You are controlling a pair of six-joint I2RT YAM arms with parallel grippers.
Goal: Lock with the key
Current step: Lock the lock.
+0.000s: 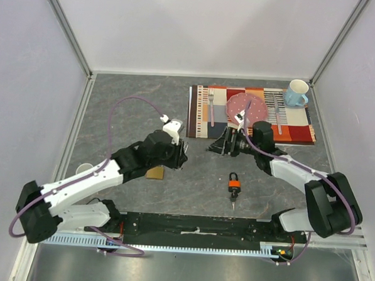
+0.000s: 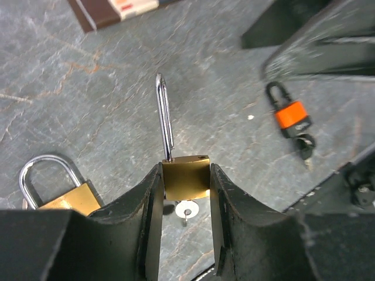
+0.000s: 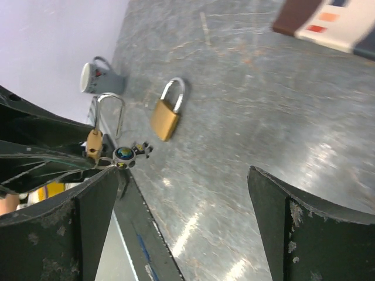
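Grey table (image 1: 139, 94), and the left gripper (image 1: 179, 155) is clamped on a brass padlock (image 2: 186, 178) with its shackle popped open. The right gripper (image 3: 181, 175) hangs nearby, fingers wide apart, holding nothing. A tiny key (image 2: 186, 209) is stuck in the padlock's bottom.

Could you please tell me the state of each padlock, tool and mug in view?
Held padlock: shackle open, key inserted.
Loose padlock: shackle closed, lying flat.
Orange padlock: shackle looks closed, lying flat.
Left tool: shut on held padlock.
Right tool: open, empty.
Blue mug: upright.
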